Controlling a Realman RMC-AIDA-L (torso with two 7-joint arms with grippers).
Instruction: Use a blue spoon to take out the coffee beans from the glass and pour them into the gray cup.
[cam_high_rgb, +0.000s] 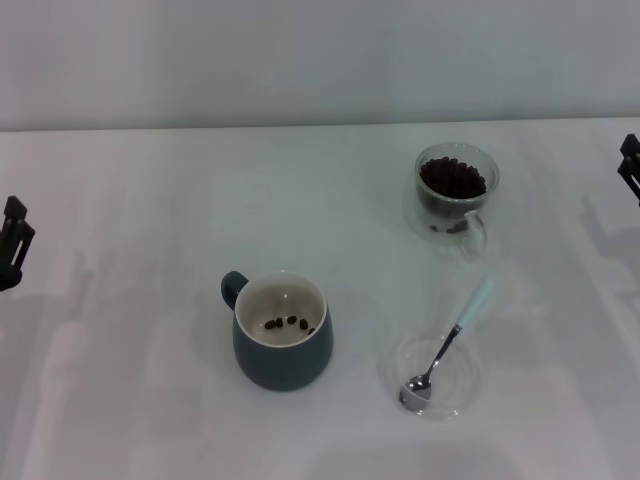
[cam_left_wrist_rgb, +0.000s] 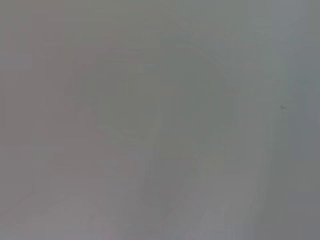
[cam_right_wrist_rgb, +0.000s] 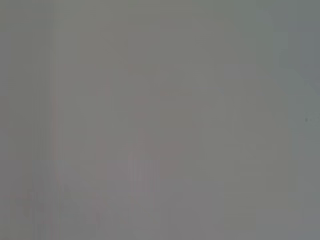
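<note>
In the head view the gray cup stands at the centre front, handle to the back left, with several coffee beans on its cream inside. The glass stands at the back right and holds a heap of coffee beans. The blue spoon lies with its metal bowl in a flat clear saucer and its pale blue handle pointing back right. My left gripper is at the far left edge. My right gripper is at the far right edge. Both are far from the objects and hold nothing I can see.
The white table runs to a pale wall at the back. Both wrist views show only a plain grey surface.
</note>
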